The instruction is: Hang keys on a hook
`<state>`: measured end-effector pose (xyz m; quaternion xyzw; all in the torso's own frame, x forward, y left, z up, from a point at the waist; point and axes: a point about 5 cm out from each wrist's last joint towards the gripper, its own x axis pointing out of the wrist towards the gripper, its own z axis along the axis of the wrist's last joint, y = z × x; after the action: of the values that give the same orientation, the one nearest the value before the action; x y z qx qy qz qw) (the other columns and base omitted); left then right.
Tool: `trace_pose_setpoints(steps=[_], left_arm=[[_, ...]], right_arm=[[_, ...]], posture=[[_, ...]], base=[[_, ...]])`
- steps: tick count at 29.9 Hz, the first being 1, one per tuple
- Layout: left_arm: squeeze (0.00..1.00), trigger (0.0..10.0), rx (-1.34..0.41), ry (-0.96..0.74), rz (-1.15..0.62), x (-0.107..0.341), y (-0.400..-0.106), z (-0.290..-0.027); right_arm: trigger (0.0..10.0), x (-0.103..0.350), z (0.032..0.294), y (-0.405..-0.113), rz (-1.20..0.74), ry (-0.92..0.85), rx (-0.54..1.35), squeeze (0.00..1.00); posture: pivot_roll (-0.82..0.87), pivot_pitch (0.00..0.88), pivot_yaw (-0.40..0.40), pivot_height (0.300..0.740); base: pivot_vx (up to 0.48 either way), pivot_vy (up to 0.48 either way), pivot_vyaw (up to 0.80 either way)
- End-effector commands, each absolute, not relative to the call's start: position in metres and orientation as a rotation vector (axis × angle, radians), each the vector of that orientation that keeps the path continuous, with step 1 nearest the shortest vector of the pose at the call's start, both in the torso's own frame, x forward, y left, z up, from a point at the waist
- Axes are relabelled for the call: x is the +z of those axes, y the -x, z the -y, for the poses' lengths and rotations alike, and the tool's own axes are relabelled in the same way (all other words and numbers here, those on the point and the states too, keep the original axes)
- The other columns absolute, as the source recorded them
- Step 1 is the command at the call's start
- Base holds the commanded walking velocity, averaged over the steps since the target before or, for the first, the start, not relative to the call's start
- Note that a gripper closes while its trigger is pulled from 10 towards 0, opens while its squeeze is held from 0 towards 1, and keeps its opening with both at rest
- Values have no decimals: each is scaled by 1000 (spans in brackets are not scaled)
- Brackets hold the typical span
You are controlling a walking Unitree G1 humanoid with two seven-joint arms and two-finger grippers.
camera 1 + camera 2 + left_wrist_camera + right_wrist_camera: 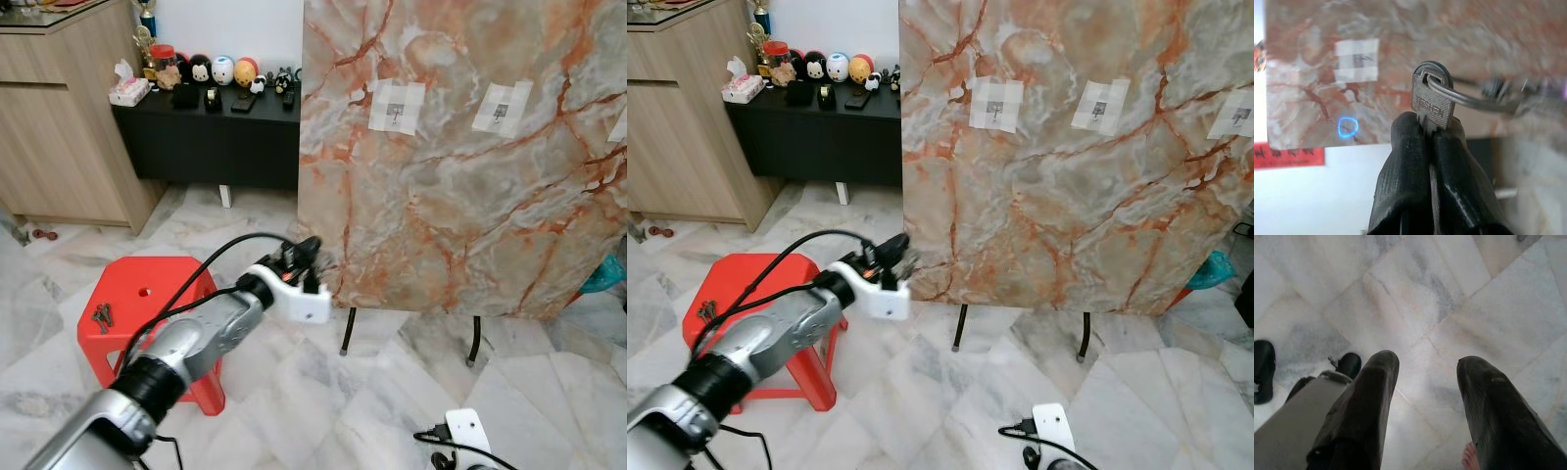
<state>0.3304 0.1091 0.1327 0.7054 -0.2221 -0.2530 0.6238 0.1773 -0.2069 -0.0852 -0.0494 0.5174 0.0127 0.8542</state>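
Left gripper (1431, 128) pinches a silver key on a wire ring (1433, 100) by its blade, ring free for hooking, facing the orange-veined marble panel (460, 147); right gripper (1425, 377) hangs idle, fingers spread.

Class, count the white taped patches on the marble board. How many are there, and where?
3, across the marble board's upper part: left patch, middle patch, and right patch at the picture's edge. More may lie beyond the frame.
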Motion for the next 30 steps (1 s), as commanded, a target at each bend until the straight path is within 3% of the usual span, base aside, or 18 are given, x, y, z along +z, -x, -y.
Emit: trace_pose_setpoints(steps=[1,4,6,11,13,17,24,30], left_arm=[[0,10000,-590,-1651,564,138,-330,-108],[0,10000,-602,-1678,524,133,-332,-118],[0,10000,-638,-1622,252,112,-335,-139],[0,10000,-611,-1552,59,98,-334,-151],[0,10000,-642,-1581,20,91,-331,-154],[0,10000,-808,-1501,-246,71,-312,-170],[0,10000,-973,-1527,-372,69,-297,-182],[0,10000,-1067,-1444,-595,74,-278,-203]], right_arm=[[10000,-84,212,-177,-1092,137,28,0],[10000,-84,214,-178,-1090,152,31,0],[10000,-81,217,-182,-1079,166,35,0],[10000,-79,220,-185,-1078,189,46,0],[10000,-80,218,-184,-1079,193,54,0],[10000,-81,214,-184,-1087,203,79,0],[10000,-80,213,-185,-1089,216,100,0],[10000,-77,209,-193,-1069,236,148,0]], posture=[[98,0,-106,740],[96,0,-102,740],[97,0,-103,740],[95,0,-106,740],[95,0,-106,740],[100,0,-100,740],[102,0,-96,740],[111,0,-93,740]], base=[[0,0,0],[0,0,0],[0,0,0],[0,0,0],[0,0,0],[0,0,0],[0,0,0],[0,0,0]])
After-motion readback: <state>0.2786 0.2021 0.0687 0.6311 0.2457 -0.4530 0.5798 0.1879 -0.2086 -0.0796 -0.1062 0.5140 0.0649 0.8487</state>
